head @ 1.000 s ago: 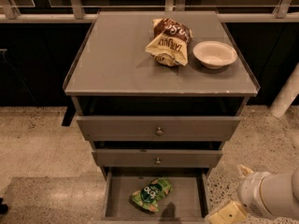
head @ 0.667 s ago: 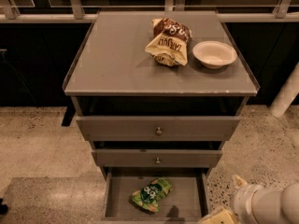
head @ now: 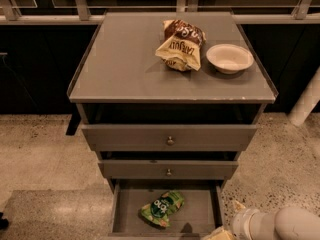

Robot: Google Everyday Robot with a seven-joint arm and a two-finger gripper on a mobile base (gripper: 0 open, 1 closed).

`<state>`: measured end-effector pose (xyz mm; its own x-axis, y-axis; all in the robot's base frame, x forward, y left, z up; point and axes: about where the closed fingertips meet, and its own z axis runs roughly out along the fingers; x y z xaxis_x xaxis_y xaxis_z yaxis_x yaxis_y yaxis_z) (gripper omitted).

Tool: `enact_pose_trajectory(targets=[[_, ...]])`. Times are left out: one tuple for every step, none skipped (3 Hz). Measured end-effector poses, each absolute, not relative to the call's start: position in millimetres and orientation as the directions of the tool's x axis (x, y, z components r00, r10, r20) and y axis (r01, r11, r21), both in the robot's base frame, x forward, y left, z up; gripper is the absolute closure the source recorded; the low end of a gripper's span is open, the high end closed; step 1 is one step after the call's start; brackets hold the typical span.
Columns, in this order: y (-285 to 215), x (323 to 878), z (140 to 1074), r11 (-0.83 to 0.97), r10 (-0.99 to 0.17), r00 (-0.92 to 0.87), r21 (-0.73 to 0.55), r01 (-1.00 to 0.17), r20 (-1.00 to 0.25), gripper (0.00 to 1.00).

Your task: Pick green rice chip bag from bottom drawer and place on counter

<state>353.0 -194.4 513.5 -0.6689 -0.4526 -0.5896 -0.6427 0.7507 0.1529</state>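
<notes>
The green rice chip bag (head: pixel 161 208) lies flat on the floor of the open bottom drawer (head: pixel 131 213), a little left of the drawer's middle. The counter (head: pixel 125 64) is the grey cabinet top above it. My arm (head: pixel 280 225) comes in at the bottom right corner. Only a pale tip of my gripper (head: pixel 220 232) shows at the frame's lower edge, by the drawer's front right corner. It is to the right of the bag and apart from it.
A brown-and-cream chip bag (head: pixel 180 44) and a white bowl (head: pixel 229 58) sit on the right half of the counter. The two upper drawers (head: pixel 170 138) are pulled out slightly, with small round knobs. Speckled floor surrounds the cabinet.
My arm has sunk lower and a little to the left, so less of it and of the gripper shows. The green bag and the drawers have not moved.
</notes>
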Motion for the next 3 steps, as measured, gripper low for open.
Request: enact_pose_trajectory(targets=[[-194.4, 353.0, 513.5, 0.751, -0.453, -0.669, 0.153, -0.643, -0.590, 0.00], [-192.3, 361.8, 488.9, 0.765, -0.425, -0.662, 0.147, -0.627, -0.617, 0.00], [-167.0, 392.4, 448.8, 0.760, -0.392, -0.630, 0.151, -0.633, -0.670, 0.00]])
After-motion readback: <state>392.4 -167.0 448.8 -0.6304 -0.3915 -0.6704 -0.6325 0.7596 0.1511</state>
